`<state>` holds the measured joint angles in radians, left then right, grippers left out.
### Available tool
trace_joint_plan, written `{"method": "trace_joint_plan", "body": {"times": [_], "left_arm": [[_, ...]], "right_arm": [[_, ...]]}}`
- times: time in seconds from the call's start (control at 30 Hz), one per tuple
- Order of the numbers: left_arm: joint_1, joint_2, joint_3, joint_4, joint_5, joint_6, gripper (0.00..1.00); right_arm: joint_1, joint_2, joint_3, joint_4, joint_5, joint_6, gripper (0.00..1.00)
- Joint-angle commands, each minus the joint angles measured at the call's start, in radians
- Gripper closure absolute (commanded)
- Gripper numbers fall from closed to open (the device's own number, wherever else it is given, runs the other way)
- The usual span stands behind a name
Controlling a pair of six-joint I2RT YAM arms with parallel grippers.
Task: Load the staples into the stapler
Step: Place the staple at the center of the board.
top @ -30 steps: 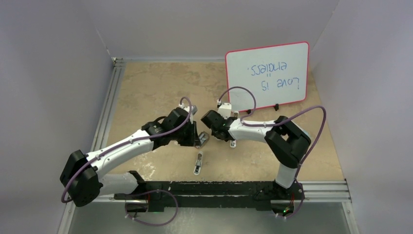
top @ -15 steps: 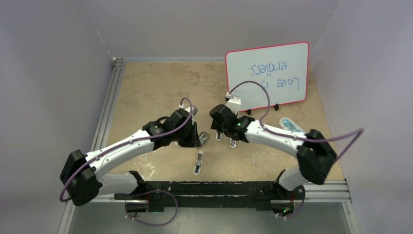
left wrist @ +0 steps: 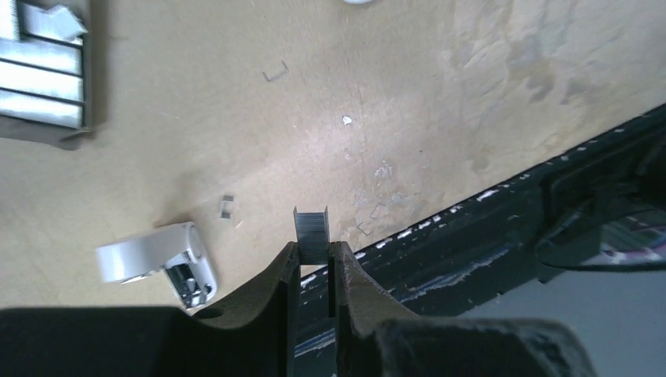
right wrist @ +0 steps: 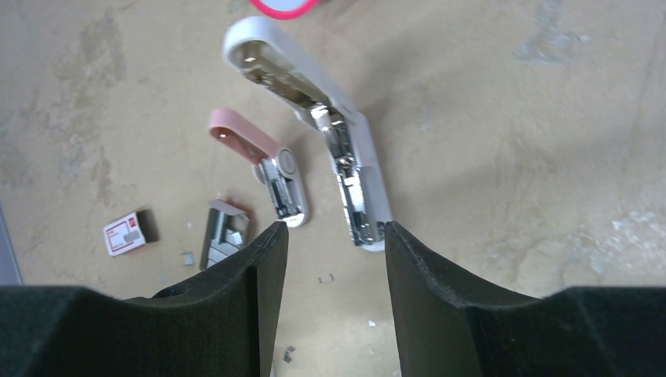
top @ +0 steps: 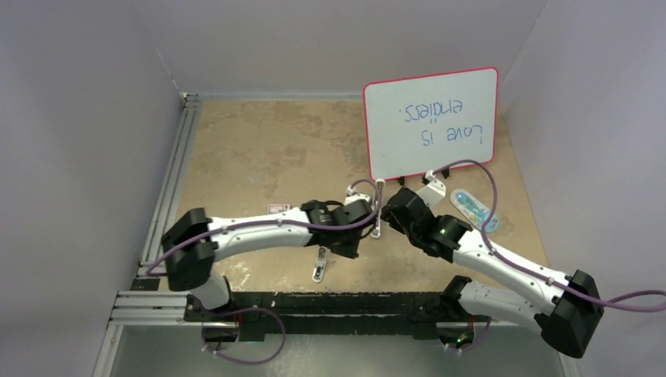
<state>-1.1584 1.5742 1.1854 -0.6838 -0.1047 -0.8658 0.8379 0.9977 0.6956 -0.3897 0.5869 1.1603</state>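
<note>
Left wrist view: my left pincer (left wrist: 314,261) pinches the staples (left wrist: 312,226) by the flat sides, a strip probably light and brittle; right pincer (right wrist: 334,236) spread.

A red-edged whiteboard (top: 430,123) stands at the far right of the scuffed tan table (top: 251,149), with 2 lines of writing, upside down from above. Near its foot lies a blue-printed white oval (top: 474,209). A black rail (top: 353,302) spans the near edge.
</note>
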Motion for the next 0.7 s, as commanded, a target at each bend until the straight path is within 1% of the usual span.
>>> {"method": "trace_joint_plan", "body": {"times": [0.0,0.1,0.4,0.47,0.57,0.67], "left_arm": [[-0.069,0.137,0.089,-0.097,-0.085,-0.069,0.85],[-0.079,0.196,0.097,-0.075,-0.069,-0.087,0.85],[-0.083,0.281,0.074,-0.01,-0.043,-0.096,0.84],[-0.083,0.294,0.075,-0.002,-0.026,-0.089,0.8],[-0.083,0.294,0.073,0.007,-0.009,-0.076,0.7],[-0.083,0.278,0.066,0.02,0.005,-0.069,0.65]], "right_arm": [[-0.009,-0.065,-0.03,-0.076,0.053,0.095,0.49],[-0.012,-0.1,-0.045,-0.102,0.062,0.114,0.49],[-0.016,-0.148,-0.053,-0.177,0.097,0.161,0.49],[-0.016,-0.151,-0.042,-0.193,0.105,0.161,0.49],[-0.016,-0.152,-0.021,-0.208,0.107,0.155,0.49],[-0.016,-0.14,0.003,-0.21,0.089,0.138,0.49]]}}
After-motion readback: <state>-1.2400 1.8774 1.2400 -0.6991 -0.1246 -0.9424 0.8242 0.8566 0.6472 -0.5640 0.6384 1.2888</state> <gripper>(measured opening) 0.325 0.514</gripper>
